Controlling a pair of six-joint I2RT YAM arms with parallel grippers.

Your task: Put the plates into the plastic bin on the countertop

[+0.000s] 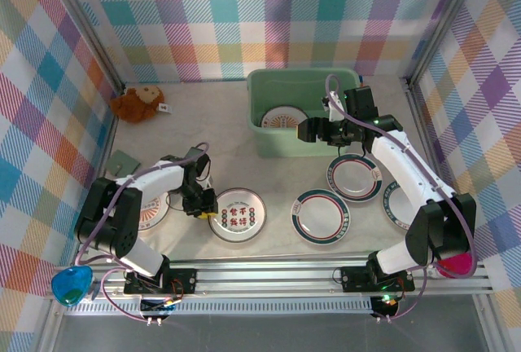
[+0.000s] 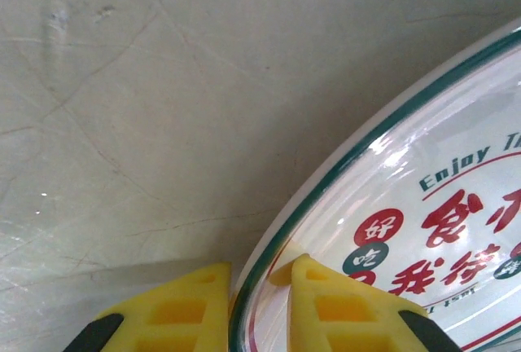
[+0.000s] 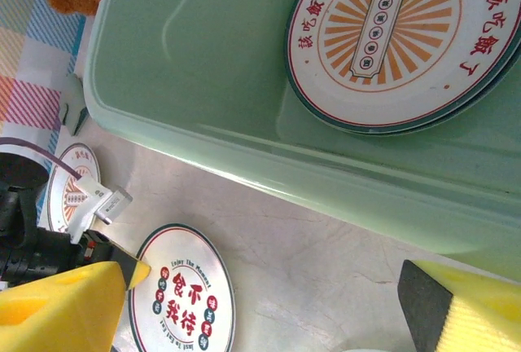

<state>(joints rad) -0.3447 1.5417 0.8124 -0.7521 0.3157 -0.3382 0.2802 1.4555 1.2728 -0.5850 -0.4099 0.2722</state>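
The plastic bin [image 1: 269, 142] stands at the back of the countertop [image 1: 269, 174]. Far to the left of the bin, level with it, lies a brown stuffed toy [image 1: 138, 102].

Left of the bin and well in front of it, a half-hidden plate [image 1: 153, 212] lies under the left arm. Closer to the bin, though also left of it and in front, the lettered plate [image 1: 240, 216] lies flat, white with a dark green rim and red characters. The left gripper [image 1: 203, 208] is at that plate's edge, on the side away from the bin. Its yellow fingers [image 2: 183, 315] straddle the rim, one outside and one over the inside. I cannot tell whether they pinch it.

Straight in front of the bin a green-rimmed plate [image 1: 321, 216] lies alone.

Inside the bin, in its front left part, a sunburst plate [image 3: 403, 38] lies on top of another. The right gripper [image 1: 303, 129] hangs over the bin's front wall, jaws wide apart and empty.

In front of the bin's right end lies a banded plate [image 1: 355, 177]. Further right, an outer plate [image 1: 400, 205] is partly under the right arm.
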